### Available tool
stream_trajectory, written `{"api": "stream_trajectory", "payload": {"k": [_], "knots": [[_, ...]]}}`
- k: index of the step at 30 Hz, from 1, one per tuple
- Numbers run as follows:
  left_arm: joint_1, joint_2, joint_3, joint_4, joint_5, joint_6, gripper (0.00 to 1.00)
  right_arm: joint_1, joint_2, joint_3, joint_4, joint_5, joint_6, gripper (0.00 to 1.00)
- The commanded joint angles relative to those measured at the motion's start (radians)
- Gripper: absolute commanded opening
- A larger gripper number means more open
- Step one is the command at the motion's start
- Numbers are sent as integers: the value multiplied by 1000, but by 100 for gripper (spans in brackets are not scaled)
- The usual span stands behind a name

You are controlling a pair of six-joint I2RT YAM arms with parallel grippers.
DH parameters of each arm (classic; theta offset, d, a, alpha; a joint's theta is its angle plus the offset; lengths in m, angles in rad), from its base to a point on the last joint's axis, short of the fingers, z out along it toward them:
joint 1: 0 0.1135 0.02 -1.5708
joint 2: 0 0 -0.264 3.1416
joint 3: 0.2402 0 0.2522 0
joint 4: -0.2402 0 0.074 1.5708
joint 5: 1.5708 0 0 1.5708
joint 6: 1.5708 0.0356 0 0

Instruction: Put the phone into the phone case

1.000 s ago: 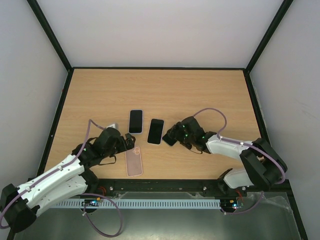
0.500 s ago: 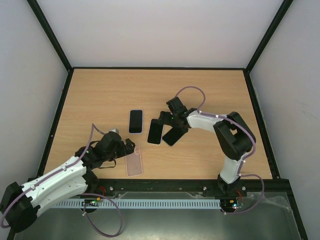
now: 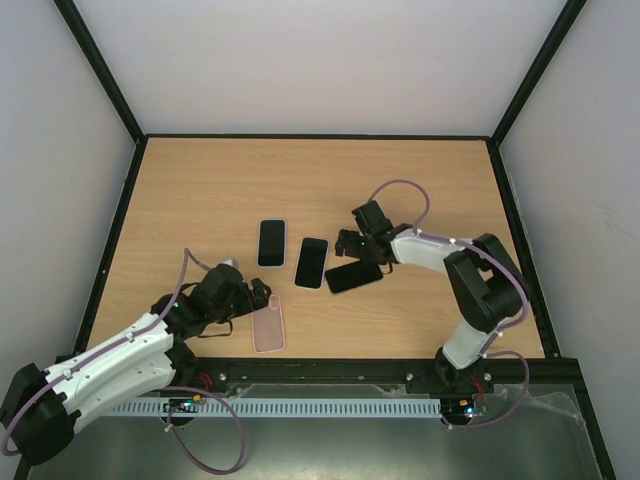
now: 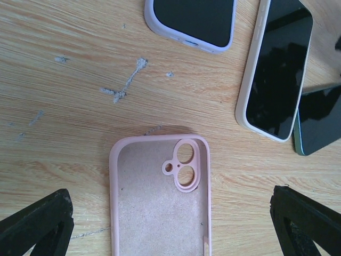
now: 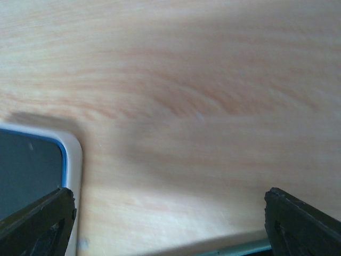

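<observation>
The empty pink phone case (image 3: 268,328) lies inside up near the front edge, its camera cut-outs toward the back (image 4: 159,197). My left gripper (image 3: 252,296) hovers open over its back-left corner, holding nothing. The bare dark phone (image 3: 352,276) with a teal edge (image 4: 319,118) lies slanted on the table right of the case. My right gripper (image 3: 352,244) stands open just behind that phone's upper edge, low over the wood (image 5: 170,213). Only a teal sliver of the phone (image 5: 234,249) shows at the bottom of the right wrist view.
Two other phones lie screen up behind the case: one in a lilac case (image 3: 271,242) (image 4: 192,21), one in a white case (image 3: 311,262) (image 4: 275,69), whose corner (image 5: 72,160) is at the right gripper's left. White scuff marks (image 4: 125,88) dot the wood.
The right arm swung round behind the bare phone, then drew toward it; the phone has turned from steeply slanted to nearly crosswise. The left gripper backed off slightly toward the case's near end.
</observation>
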Motion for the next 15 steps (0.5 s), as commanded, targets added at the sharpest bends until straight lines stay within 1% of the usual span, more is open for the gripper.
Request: {"api": "stream_trajectory", "payload": {"k": [1, 5, 8, 10, 15], "knots": [[6, 18, -11, 29, 9, 6, 99, -4, -105, -156, -67, -48, 20, 94], [7, 45, -19, 51, 29, 13, 97, 1, -210, -284, -43, -109, 57, 90], [7, 60, -24, 65, 39, 13, 95, 33, -292, -385, -12, -137, 92, 90], [7, 64, -29, 76, 44, 12, 94, 68, -324, -426, -4, -159, 108, 90], [9, 77, -43, 100, 44, 5, 92, 151, -414, -498, -14, -140, 178, 89]]}}
